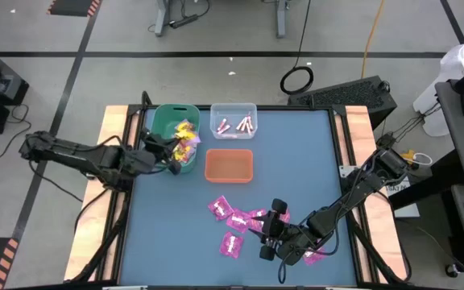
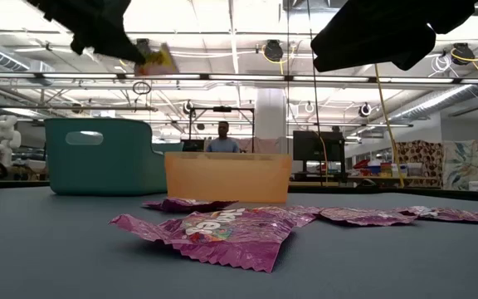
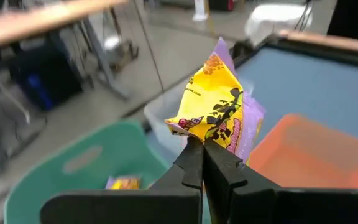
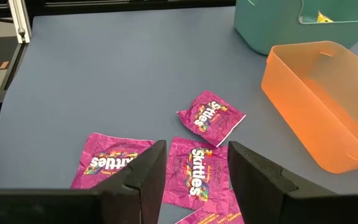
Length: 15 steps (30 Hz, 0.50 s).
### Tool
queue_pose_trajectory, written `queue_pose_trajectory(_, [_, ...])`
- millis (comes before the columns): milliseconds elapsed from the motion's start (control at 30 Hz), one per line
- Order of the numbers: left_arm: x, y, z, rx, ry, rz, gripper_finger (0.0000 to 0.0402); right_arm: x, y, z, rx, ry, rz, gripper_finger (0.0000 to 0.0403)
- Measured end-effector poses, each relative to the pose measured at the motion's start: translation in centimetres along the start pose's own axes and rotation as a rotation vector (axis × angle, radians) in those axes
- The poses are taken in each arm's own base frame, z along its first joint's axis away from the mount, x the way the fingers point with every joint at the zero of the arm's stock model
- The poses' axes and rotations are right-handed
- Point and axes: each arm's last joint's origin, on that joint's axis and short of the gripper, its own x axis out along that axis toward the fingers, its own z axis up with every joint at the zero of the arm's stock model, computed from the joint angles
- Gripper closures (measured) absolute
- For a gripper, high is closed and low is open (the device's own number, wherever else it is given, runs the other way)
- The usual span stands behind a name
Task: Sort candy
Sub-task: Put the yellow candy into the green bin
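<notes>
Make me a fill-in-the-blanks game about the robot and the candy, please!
1. The left gripper holds a ____ packet.
2. It hovers above the ____ bin.
3. The orange bin holds ____ candy.
4. The right gripper is ____, above magenta packets.

Missing words: yellow; green; no; open

Right claw [image 4: 191, 177] hangs open over the pink packets [image 1: 234, 219], with more of them ahead of it, before the orange bin [image 1: 229, 165]. Left claw [image 3: 202, 163], pinched on a yellow packet [image 3: 210, 109], sits over the green bin [image 1: 172, 126]; orange and clear bins [image 1: 234, 121] crowd just beside it.
</notes>
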Motion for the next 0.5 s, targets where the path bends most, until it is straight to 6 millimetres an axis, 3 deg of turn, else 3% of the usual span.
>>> queue_pose_trajectory(333, [2.4, 3.2, -2.5, -0.153, 0.179, 0.243, 0.0398, 0.0, 0.0, 0.0, -0.002, 0.000, 0.000, 0.0241])
queue_pose_trajectory(500, [3.6, 3.8, -3.3, -0.179, 0.261, 0.243, 0.0398, 0.0, 0.0, 0.0, -0.003, 0.001, -0.001, 0.0241])
